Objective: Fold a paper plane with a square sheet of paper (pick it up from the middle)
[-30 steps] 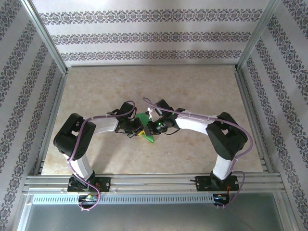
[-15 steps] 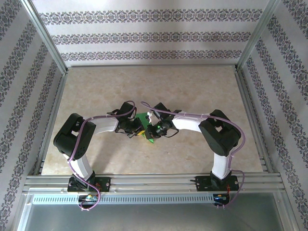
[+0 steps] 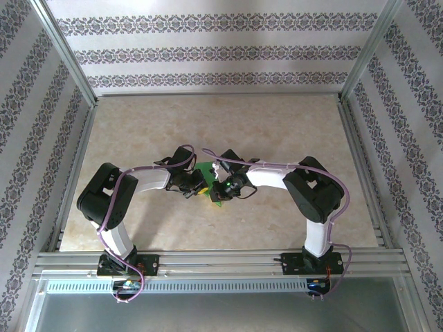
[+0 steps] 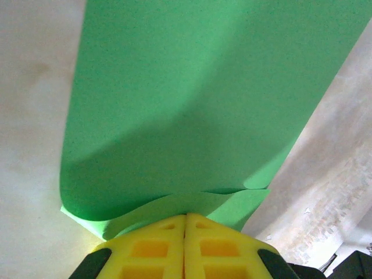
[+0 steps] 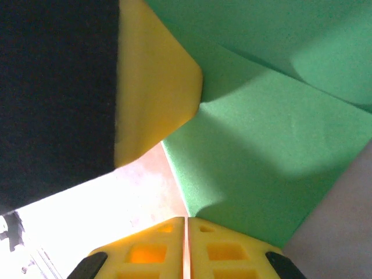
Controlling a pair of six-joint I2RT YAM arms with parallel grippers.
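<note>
The green square sheet of paper lies folded in layers on the table's middle, mostly under both grippers. In the left wrist view the paper has an upper layer arching over a lower strip. My left gripper is shut, its yellow tips against that strip's edge. The left gripper meets the right gripper over the paper. The right gripper is shut too, its tips at a near corner of the paper. A left fingertip touches a crease there.
The beige table is walled by patterned panels on three sides with metal rails along its edges. Both arms bend inward from their bases at the near rail, elbows out to either side.
The right arm has drawn its elbow in and its gripper has slid a little left and nearer along the paper. The left arm has stayed put.
</note>
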